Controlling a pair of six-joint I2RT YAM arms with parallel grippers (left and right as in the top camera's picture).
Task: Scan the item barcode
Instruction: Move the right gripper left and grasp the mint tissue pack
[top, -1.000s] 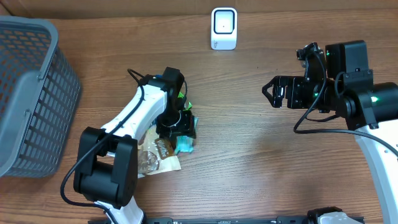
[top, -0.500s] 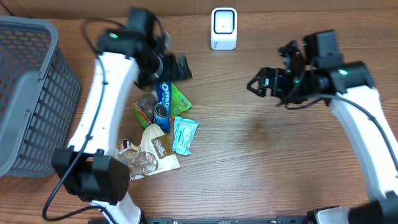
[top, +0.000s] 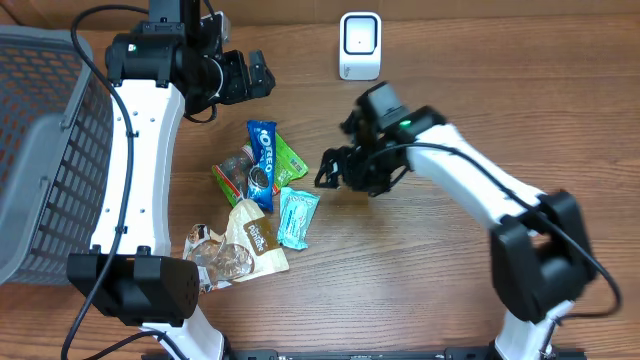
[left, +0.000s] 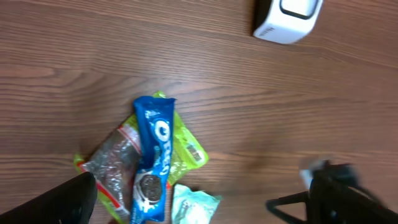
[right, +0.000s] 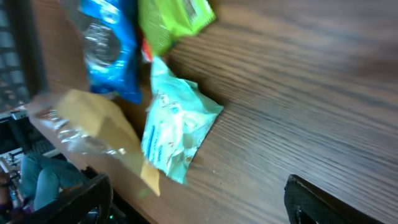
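Note:
Several snack packets lie in a pile left of centre: a blue Oreo packet (top: 262, 165) (left: 154, 158) (right: 111, 53) over a green packet (top: 291, 157) (left: 188, 144), a mint packet (top: 297, 217) (right: 177, 134) and a tan pouch (top: 255, 236) (right: 102, 121). The white scanner (top: 360, 45) (left: 287, 18) stands at the back. My left gripper (top: 250, 76) (left: 199, 202) hangs open and empty high above the pile's far side. Just right of the mint packet, my right gripper (top: 331, 167) (right: 199, 199) is low over the table, open, holding nothing.
A grey mesh basket (top: 40, 150) fills the left edge. A clear red-edged wrapper (top: 234, 176) (left: 115, 162) and a crumpled clear wrapper (top: 215, 255) belong to the pile. Bare wood lies to the right and at the front.
My left gripper rose off the pile, swung to the back left and opened wide. My right gripper swept left across the table to the mint packet.

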